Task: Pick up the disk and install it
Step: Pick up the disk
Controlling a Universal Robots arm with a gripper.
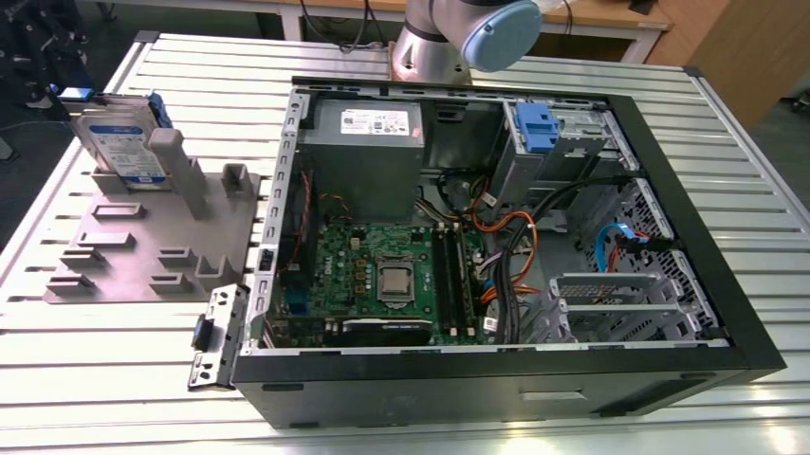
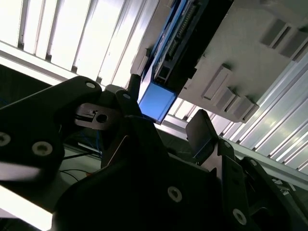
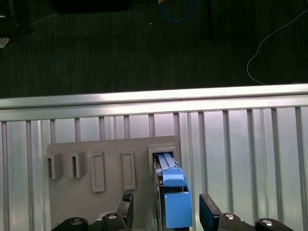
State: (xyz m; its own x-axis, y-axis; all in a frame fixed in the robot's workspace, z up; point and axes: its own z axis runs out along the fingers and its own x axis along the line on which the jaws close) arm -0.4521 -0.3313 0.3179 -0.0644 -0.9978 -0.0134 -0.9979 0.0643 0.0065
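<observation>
The disk [image 1: 120,142] stands on edge in a slot at one corner of the grey holder plate [image 1: 127,256], on the side of the plate turned away from the open computer case [image 1: 506,379]. Its label faces in across the plate, and its blue bracket [image 3: 177,207] runs along its edges. The plate lies flat on the slatted metal bench [image 1: 101,379]. The case sits just beside the plate, on the exterior view's right. The arm [image 1: 443,43] rises from the bench beyond the case, well apart from the plate.

In both wrist views the hand [image 3: 167,208] is over the plate's disk slot, spread wide and holding nothing. Its two dark fingers [image 3: 208,211] stand one on each side of the disk's blue end, and a clear gap shows between each finger and the bracket. The disk lies between the fingers, its thin edge pointing along the gap, a little nearer one finger than the other. The second wrist view shows the same blue end between the fingertips, with the plate's raised blocks beyond it. I cannot tell whether the fingertips reach down past the disk's upper edge or stop above it
</observation>
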